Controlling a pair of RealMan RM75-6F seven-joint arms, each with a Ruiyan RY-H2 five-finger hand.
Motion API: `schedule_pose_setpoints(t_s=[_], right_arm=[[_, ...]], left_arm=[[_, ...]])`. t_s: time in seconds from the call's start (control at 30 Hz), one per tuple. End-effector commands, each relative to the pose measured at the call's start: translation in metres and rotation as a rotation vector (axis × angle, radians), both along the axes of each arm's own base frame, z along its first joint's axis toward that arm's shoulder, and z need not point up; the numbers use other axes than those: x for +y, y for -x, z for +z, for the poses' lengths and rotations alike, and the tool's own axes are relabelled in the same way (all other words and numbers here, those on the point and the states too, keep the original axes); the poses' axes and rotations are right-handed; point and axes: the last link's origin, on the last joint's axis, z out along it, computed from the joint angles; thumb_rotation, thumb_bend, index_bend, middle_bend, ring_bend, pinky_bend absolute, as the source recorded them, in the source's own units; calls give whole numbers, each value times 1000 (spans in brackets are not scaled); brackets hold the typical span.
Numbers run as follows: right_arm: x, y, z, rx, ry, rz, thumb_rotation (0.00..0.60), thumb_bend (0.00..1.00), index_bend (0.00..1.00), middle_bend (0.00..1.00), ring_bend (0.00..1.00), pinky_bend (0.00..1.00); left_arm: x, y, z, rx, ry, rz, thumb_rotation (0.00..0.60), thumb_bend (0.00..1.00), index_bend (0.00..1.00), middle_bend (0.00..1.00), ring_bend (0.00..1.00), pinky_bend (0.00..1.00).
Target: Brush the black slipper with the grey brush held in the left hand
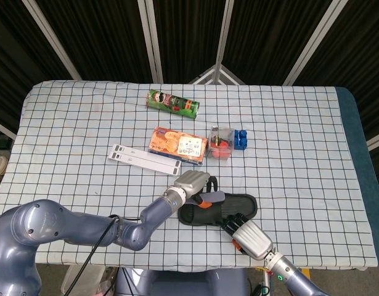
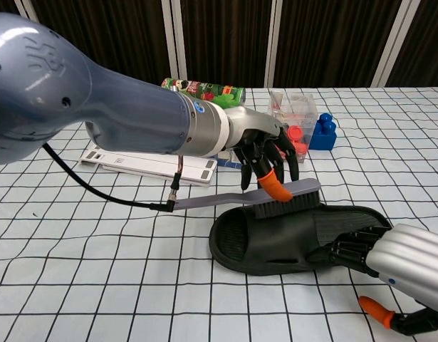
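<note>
Chest view, item one: left hand (image 2: 265,153), fingers curled down over the head of the grey brush (image 2: 275,200), orange-tipped thumb (image 2: 274,187) pressed on the near face; brush clasped, handle trailing out to the wrist side of the fingers.

Item two: bristles below the fingertips, resting on the strap of the black slipper (image 2: 293,239); whether pressed in or only touching, cannot tell.

Item three: right hand (image 2: 379,260), dark fingers (image 2: 350,246) laid on the slipper's edge at the heel side, apparently steadying it; whether curled under the sole or merely resting on it, cannot tell.

Head view, same pair: left hand (image 1: 198,185) over the toe half of the slipper (image 1: 229,206), right hand (image 1: 248,234) at its near edge.

Beyond the left fingers, well apart: green can (image 2: 204,89), clear box of red caps (image 2: 293,125), blue block (image 2: 322,132).

Handling note, as judgement: brushing step under way. Best done with bristles kept flat to the strap, light even pressure, short strokes along the slipper's length, steadying hand kept firm so the slipper stays put; watch the handle tip against the checked cloth (image 2: 76,242).
</note>
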Motion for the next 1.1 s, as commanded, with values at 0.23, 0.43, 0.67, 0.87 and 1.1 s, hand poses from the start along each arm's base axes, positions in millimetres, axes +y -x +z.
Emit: schedule_pose_setpoints(t_s=[0.23, 0.43, 0.67, 0.87, 1.1], right_arm=[[0, 0, 0, -2, -1, -3, 600, 603, 179, 248, 200, 239], [1, 1, 0, -1, 0, -5, 600, 603, 178, 248, 200, 239], [1, 1, 0, 3, -1, -5, 600, 603, 175, 247, 200, 239], [1, 2, 2, 6, 1, -10, 600, 603, 175, 247, 200, 239], [1, 3, 1, 9, -2, -16, 600, 603, 175, 247, 200, 239]], left_arm=[[0, 18, 8, 136, 46, 17, 600, 747, 533, 667, 541, 553], [-1, 24, 14, 207, 52, 13, 600, 747, 533, 666, 541, 552], [-1, 17, 9, 164, 37, 15, 600, 749, 534, 667, 541, 552], [0, 9, 2, 101, 22, 21, 600, 751, 534, 669, 541, 552], [-1, -2, -5, 34, 16, 37, 600, 751, 534, 671, 541, 552]])
